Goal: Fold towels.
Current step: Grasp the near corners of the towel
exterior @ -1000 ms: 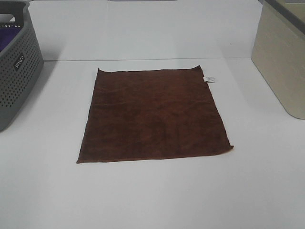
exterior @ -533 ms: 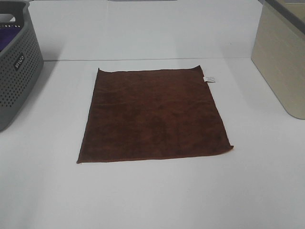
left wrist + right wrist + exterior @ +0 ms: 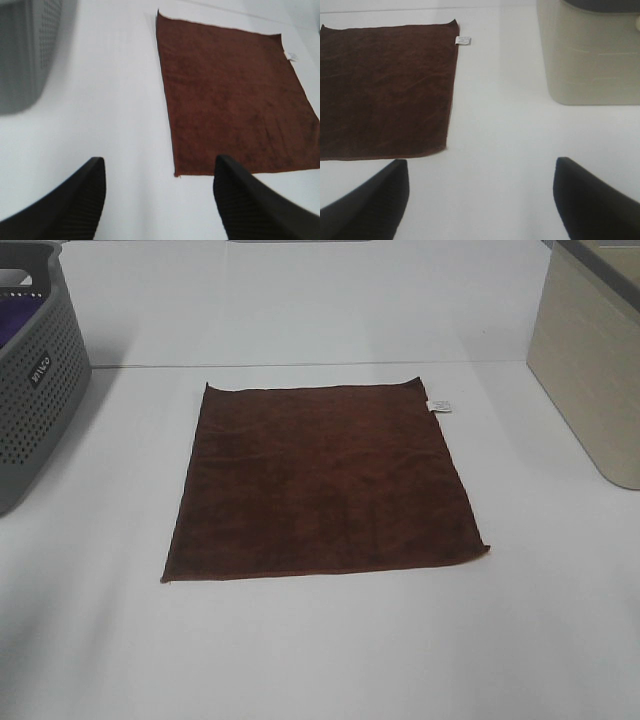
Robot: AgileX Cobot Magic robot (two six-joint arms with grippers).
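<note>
spreading under everything, the white worktop (image 3: pixel 320 660) looks smooth. a claw that scrapes along it instead of pinching would probably shove the cloth ahead of itself and bunch it.

the brown towel (image 3: pixel 320 480) lies flat and fully open in the middle of the worktop, with no fold made yet. it looks soft and limp. lifting one corner alone would likely let the rest sag and twist, so the edges would meet crooked. a shallow pinch could also slip off the thin hem partway through the fold.

the beige bin (image 3: pixel 590 370) stands to the right of the towel and the grey basket (image 3: pixel 30 390) to the left, both well apart from it. a wide swing while carrying an edge over could clip either one.

the left claw (image 3: pixel 160 165) is spread wide and holds nothing. it hangs over bare worktop just short of the towel's near left corner (image 3: pixel 176 175). the right claw (image 3: pixel 481 162) is also wide open and empty, short of the near right corner (image 3: pixel 445 148). if they come down at uneven spots or at different times, the near edge would lift skewed.

the small white tag (image 3: pixel 440 406) sticks out at the far right corner. a sloppy fold could leave it poking out or catch it under an edge.
</note>
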